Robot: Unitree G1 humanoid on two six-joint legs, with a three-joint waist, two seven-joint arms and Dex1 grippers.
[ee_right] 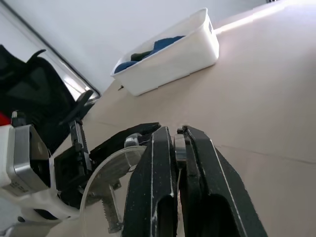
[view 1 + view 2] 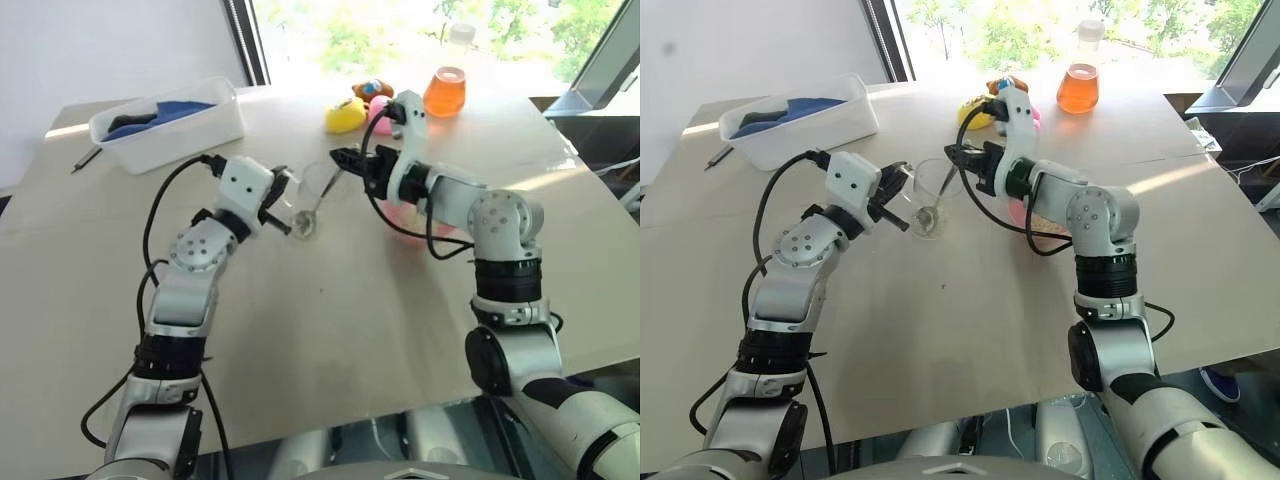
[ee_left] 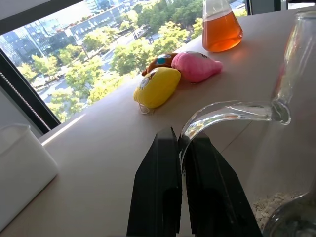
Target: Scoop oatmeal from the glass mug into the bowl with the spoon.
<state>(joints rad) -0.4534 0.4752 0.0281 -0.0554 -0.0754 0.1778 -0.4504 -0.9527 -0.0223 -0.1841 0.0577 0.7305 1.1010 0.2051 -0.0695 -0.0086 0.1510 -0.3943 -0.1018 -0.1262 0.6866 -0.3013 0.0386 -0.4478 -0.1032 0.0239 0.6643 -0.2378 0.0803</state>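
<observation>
The glass mug [image 2: 310,198] stands mid-table with my left gripper [image 3: 180,136] shut on its clear side handle [image 3: 222,112]. Pale oatmeal [image 3: 269,207] lies in the mug's bottom. My right gripper [image 1: 175,131], pointing level from the right, is shut on the handle of the silver spoon [image 2: 320,200]. The spoon slants down into the mug, its bowl near the oatmeal. The pink bowl [image 2: 1018,212] sits just right of the mug, largely hidden under my right forearm.
A white tub [image 2: 170,125] holding blue cloth stands at the back left, with a dark pen [image 2: 87,158] beside it. A yellow toy [image 2: 345,115], a pink toy [image 3: 195,66] and an orange-liquid flask [image 2: 445,92] stand at the back by the window.
</observation>
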